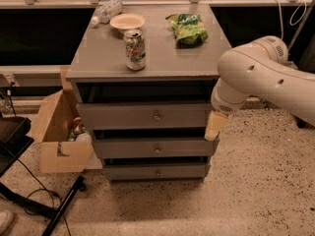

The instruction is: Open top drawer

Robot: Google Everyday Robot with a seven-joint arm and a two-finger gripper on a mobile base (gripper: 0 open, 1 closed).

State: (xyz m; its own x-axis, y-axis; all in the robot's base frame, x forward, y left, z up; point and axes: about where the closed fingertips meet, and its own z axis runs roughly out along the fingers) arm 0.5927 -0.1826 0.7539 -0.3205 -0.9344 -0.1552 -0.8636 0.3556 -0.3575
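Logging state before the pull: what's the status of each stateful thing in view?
top drawer: looks shut
knob: untouched
gripper: beside the top drawer's right end, off the knob
soda can: upright
water bottle: lying on its side
bowl: upright
cardboard box: flaps open

The gripper (215, 126) just beside the top drawer's (128, 116) right end.

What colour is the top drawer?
Top drawer grey, camera view; gripper by its right end.
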